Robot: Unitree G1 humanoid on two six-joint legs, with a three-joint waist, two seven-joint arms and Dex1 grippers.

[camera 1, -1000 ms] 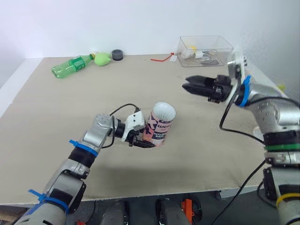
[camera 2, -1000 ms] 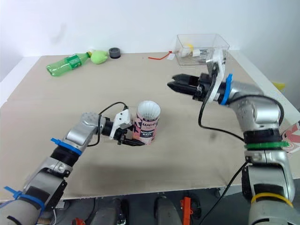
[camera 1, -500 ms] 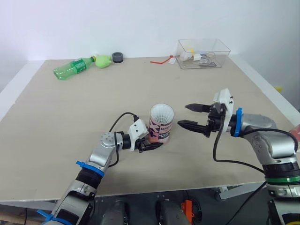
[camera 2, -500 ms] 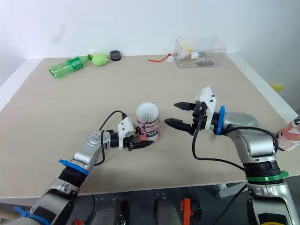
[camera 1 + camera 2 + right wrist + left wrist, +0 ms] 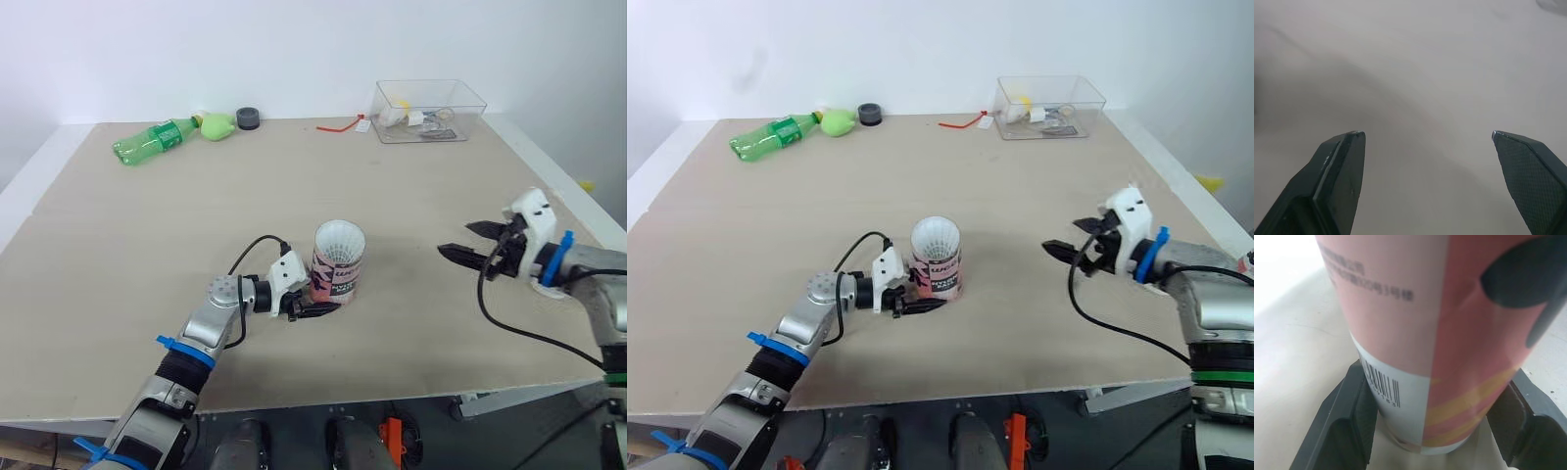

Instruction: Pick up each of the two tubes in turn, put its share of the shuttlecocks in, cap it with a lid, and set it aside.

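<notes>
A pink printed tube (image 5: pixel 336 273) stands upright near the middle of the table (image 5: pixel 147 225), with white shuttlecock feathers (image 5: pixel 340 238) showing in its open top. My left gripper (image 5: pixel 315 300) is shut on the tube's base; in the left wrist view one black finger (image 5: pixel 1349 416) presses each side of the tube (image 5: pixel 1425 333). My right gripper (image 5: pixel 457 239) hovers open to the right of the tube, well apart from it and near the table's right edge. Nothing lies between its fingers (image 5: pixel 1342 166), with bare tabletop beyond.
At the back left lie a green plastic bottle (image 5: pixel 152 140), a green object (image 5: pixel 216 122) and a small black round piece (image 5: pixel 247 117). A clear box (image 5: pixel 428 96) with small items stands at the back right, with a red strip (image 5: pixel 338 124) beside it.
My right gripper came down beside the tube, then drew back right toward the table edge, now open. The left gripper has stayed on the tube. The camera has barely shifted.
</notes>
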